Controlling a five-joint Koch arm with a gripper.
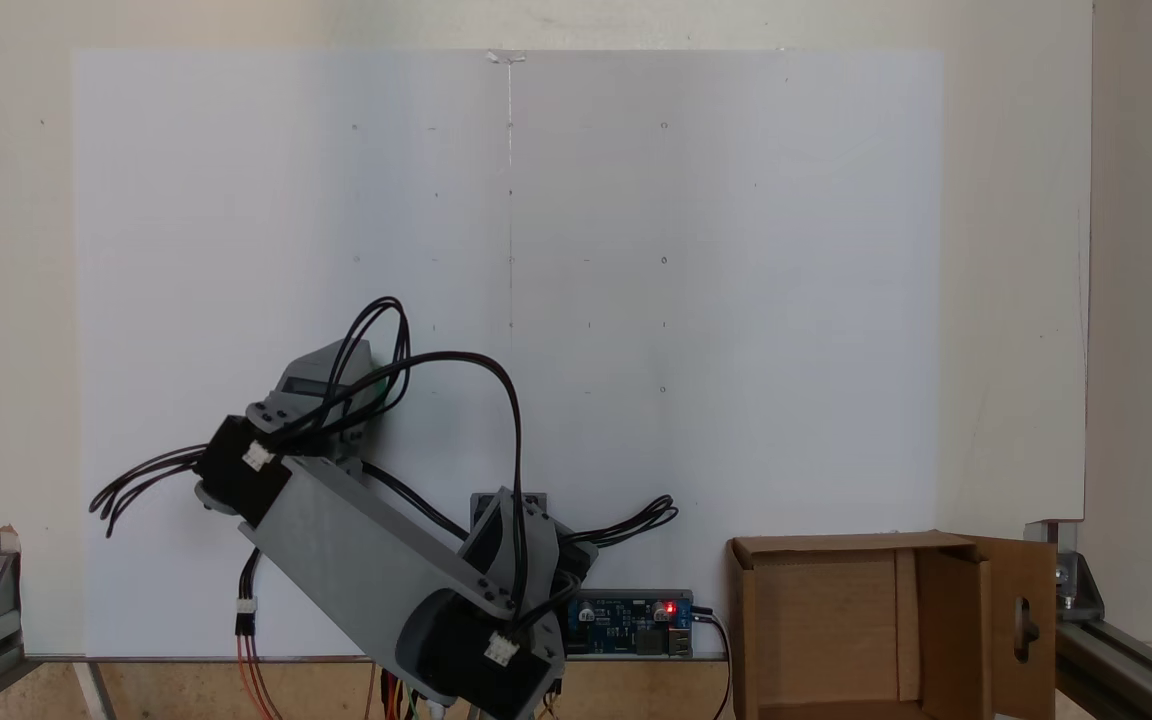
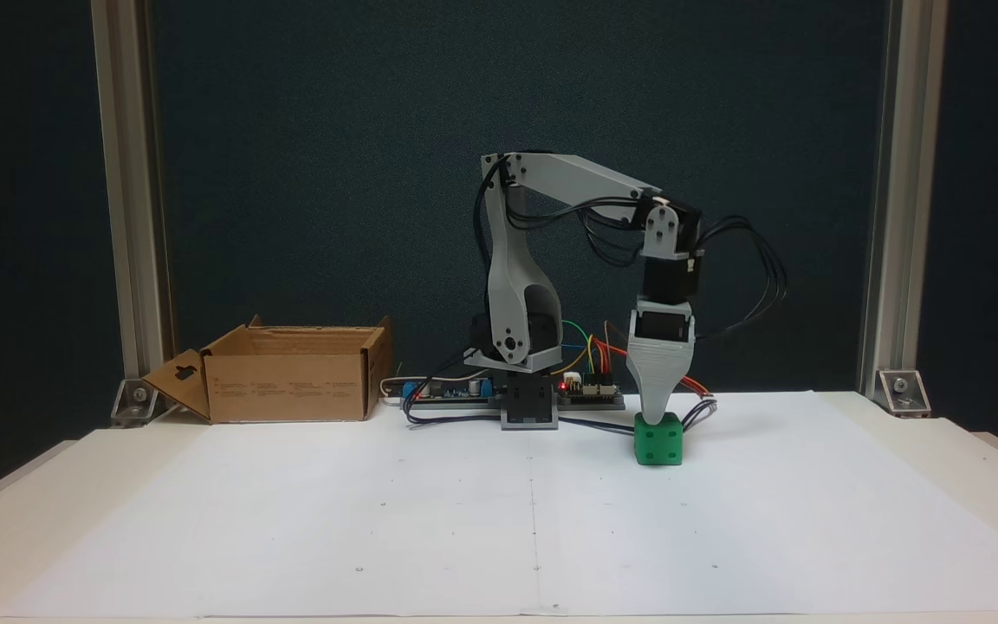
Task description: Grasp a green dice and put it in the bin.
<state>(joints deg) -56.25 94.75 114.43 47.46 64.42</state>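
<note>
The green dice sits on the white paper, right of the arm's base in the fixed view from the front. My gripper points straight down and its grey tip meets the top of the dice. A single jaw shows there, so its opening is unreadable. In the fixed view from above, the gripper covers nearly all of the dice. The bin, a brown cardboard box with its flaps open, stands far left of the dice in the front view. From above, the bin is at the lower right, open side up.
A blue controller board with a red light and loose black cables lies beside the arm's base. Aluminium frame posts stand at the table's corners. The white paper sheet covers the table.
</note>
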